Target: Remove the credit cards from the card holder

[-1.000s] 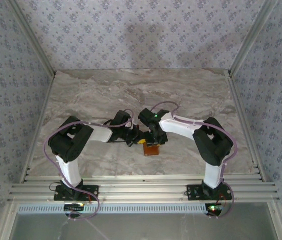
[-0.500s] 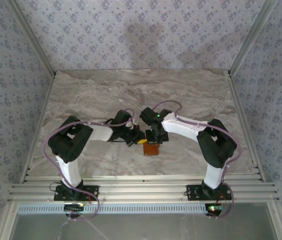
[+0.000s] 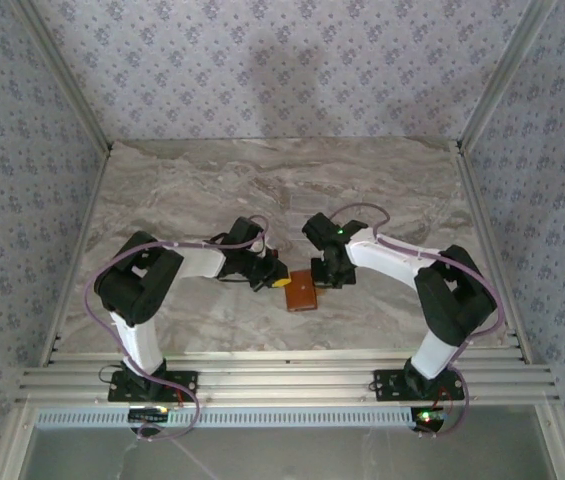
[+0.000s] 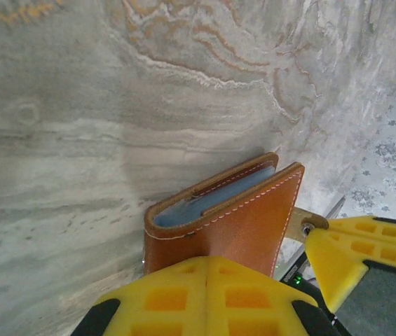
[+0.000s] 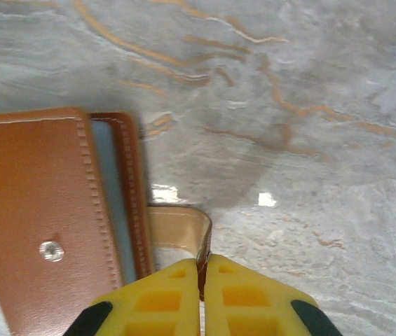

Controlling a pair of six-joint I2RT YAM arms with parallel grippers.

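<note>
The card holder (image 3: 301, 291) lies on the table (image 3: 212, 180) between the left end effector (image 3: 280, 281) and right end effector (image 3: 324, 282).

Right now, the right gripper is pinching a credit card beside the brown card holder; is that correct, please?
Not quite: the right gripper is pinching the brown snap tab, not a credit card, beside the brown card holder. The right wrist view shows it.
</note>
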